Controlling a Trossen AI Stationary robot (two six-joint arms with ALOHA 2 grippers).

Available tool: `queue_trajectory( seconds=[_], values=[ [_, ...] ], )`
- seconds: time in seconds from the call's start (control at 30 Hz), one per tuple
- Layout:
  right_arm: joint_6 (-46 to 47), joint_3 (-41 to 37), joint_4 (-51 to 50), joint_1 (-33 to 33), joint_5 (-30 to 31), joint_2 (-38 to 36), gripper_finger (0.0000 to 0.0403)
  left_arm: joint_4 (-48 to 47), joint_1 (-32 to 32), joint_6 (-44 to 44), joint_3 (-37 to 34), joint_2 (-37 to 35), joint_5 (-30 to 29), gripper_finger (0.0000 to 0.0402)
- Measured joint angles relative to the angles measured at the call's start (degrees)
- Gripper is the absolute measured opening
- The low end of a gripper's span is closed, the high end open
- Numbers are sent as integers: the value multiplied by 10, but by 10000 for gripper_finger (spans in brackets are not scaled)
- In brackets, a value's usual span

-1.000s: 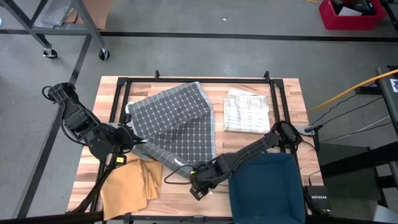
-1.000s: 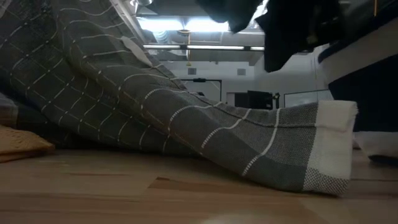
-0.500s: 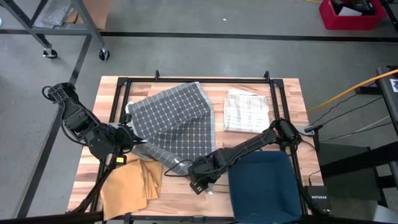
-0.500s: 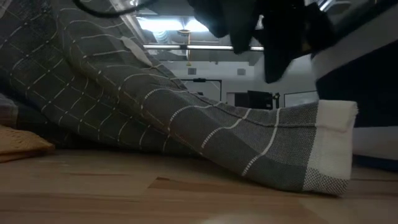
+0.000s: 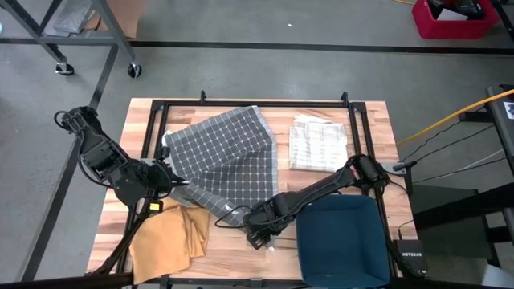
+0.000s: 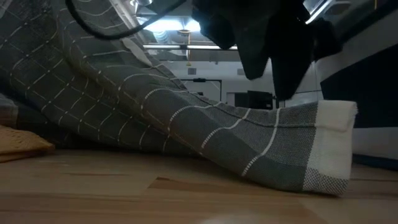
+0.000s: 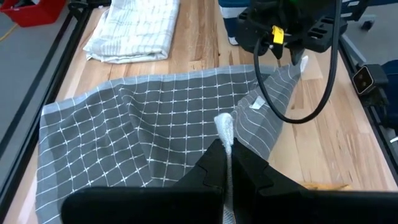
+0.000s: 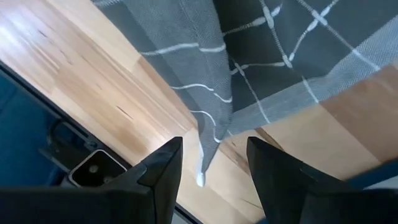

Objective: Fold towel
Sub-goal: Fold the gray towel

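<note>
Only wrist views show left tool (image 7: 225, 163) clamping grey towel (image 5: 225, 160), right tool (image 8: 208, 168) spread

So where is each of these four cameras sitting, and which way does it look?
High view: above the table, facing straight down; both arms show.
Low view: at tabletop level, facing the room; the right gripper hangs overhead.
Left wrist view: on the left arm; the left gripper pinches a towel edge.
Right wrist view: on the right arm; open fingers straddle a corner.
All share the grey checked towel.
</note>
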Motion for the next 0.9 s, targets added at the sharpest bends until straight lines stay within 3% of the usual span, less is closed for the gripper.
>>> queue_trajectory(
  seconds=[0.3,0.67,0.9],
  values=[
    [-19,0,11,0,-35,28,186,0,0,1,0,0,2,0],
    [-59,0,25,0,-33,33,183,0,0,9,0,0,2,0],
    [-61,0,53,0,-33,33,107,0,0,8,0,0,2,0]
  ],
)
